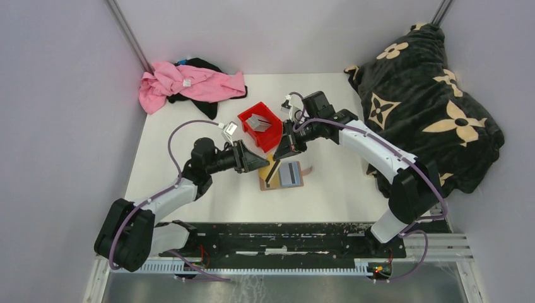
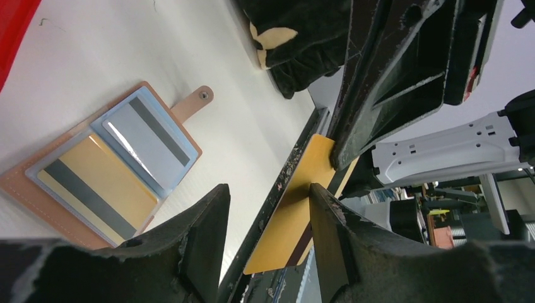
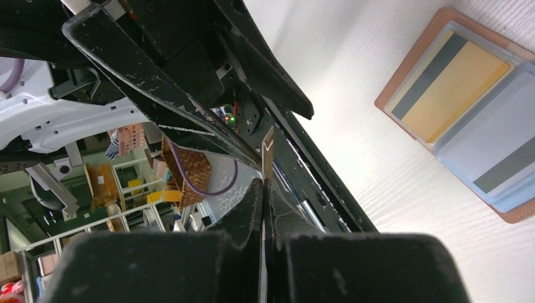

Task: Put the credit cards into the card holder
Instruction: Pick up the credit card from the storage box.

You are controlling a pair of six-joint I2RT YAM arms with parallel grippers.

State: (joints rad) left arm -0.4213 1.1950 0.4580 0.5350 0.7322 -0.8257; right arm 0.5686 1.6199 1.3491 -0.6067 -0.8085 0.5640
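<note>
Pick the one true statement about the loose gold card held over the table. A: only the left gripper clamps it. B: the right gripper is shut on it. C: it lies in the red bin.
B: the right gripper is pinched shut on the gold card, whereas the left gripper has its fingers apart on either side of it.

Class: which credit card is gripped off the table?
The gold card clamped edge-on in the right gripper. The striped gold card and grey card lie slotted in the holder.
</note>
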